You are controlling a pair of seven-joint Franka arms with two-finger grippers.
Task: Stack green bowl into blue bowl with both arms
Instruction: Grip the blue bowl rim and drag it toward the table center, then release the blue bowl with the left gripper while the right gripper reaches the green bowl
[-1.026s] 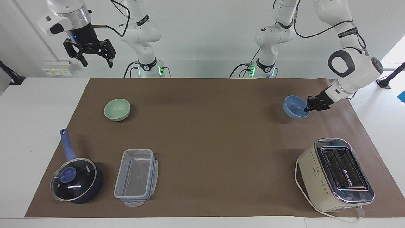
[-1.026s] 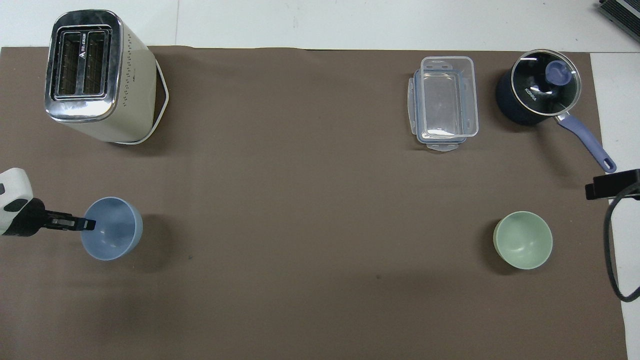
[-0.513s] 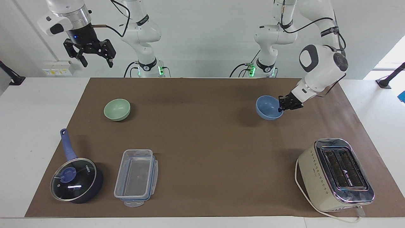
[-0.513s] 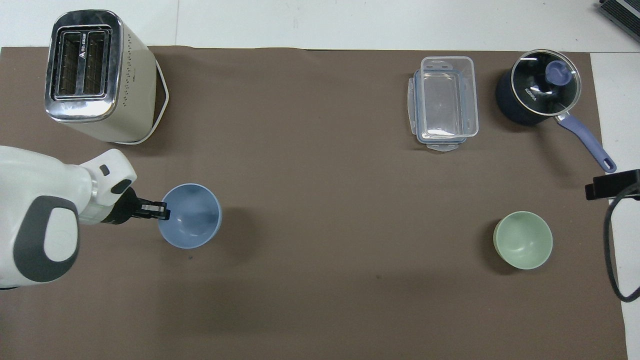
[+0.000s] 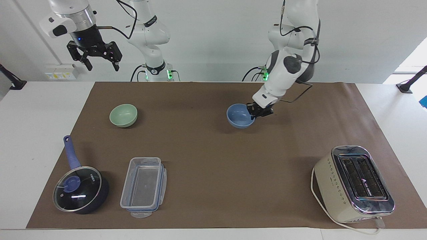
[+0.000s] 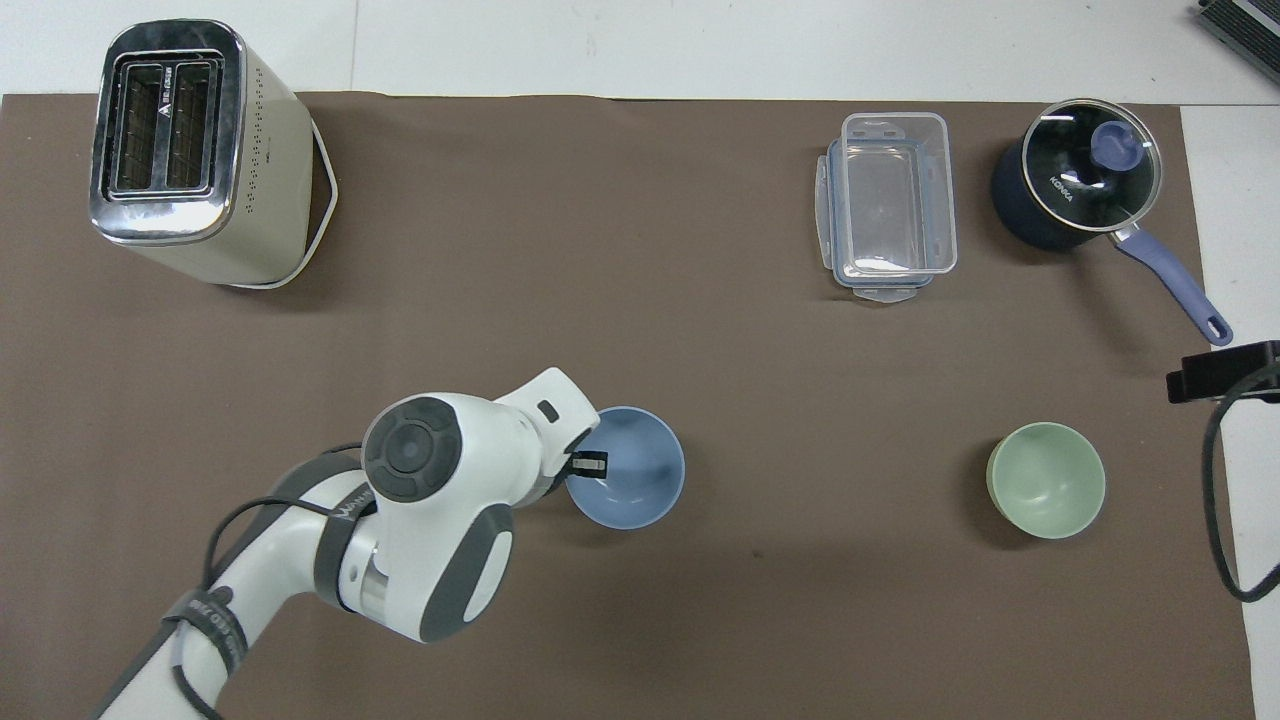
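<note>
The periwinkle-blue bowl [image 5: 239, 115] is upright over the middle of the brown mat, and it also shows in the overhead view [image 6: 632, 470]. My left gripper [image 5: 256, 112] is shut on the bowl's rim at the side toward the left arm's end; in the overhead view [image 6: 590, 465] the arm's wrist covers only a small part of the bowl's edge. The pale mint-green bowl [image 5: 123, 115] sits alone on the mat toward the right arm's end, seen also from overhead [image 6: 1046, 480]. My right gripper [image 5: 99, 60] waits open and empty, high above the table's edge at the right arm's end.
A cream toaster [image 5: 353, 183] stands farther from the robots at the left arm's end. A clear plastic container [image 5: 143, 186] and a dark-blue glass-lidded saucepan [image 5: 80, 190] lie farther from the robots than the green bowl.
My left gripper has carried the blue bowl from the left arm's end of the mat to its middle, toward the green bowl. The right arm and the green bowl have not moved.
</note>
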